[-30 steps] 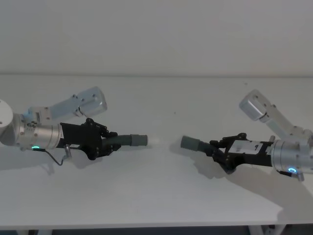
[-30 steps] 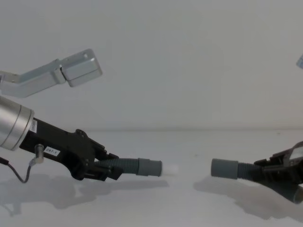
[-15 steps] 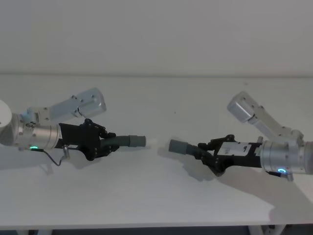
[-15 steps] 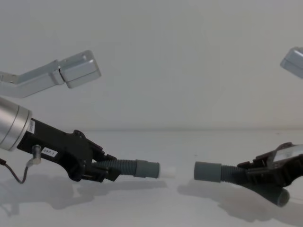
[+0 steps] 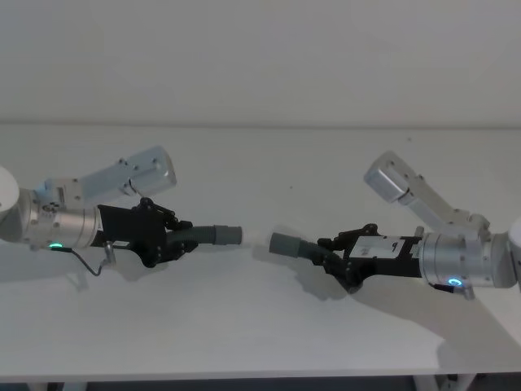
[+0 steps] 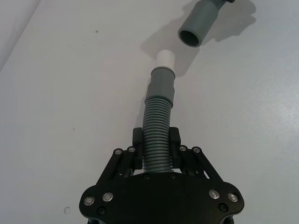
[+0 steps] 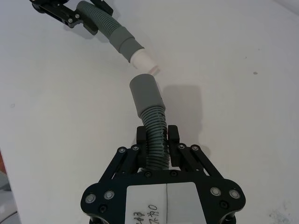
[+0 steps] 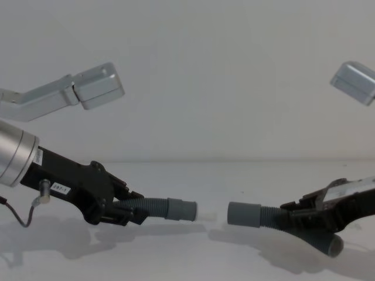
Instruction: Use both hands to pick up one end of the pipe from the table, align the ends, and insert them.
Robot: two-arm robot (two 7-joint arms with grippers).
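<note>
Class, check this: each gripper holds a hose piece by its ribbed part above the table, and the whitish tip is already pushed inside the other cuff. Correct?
Not quite. The whitish tip is not inside yet; a gap separates it from the other cuff, as the left wrist view shows. The left gripper and right gripper do each hold a ribbed part.

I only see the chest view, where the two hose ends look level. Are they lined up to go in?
Observer: Not quite. The left wrist view shows the white tip aimed beside the other cuff, not into it.
Operator: Is that cuff hollow?
Observer: Yes, its open mouth shows dark inside.
Operator: Are both hoses gripped?
Observer: Yes. The left gripper is shut on the left hose, the right gripper on the right hose.
</note>
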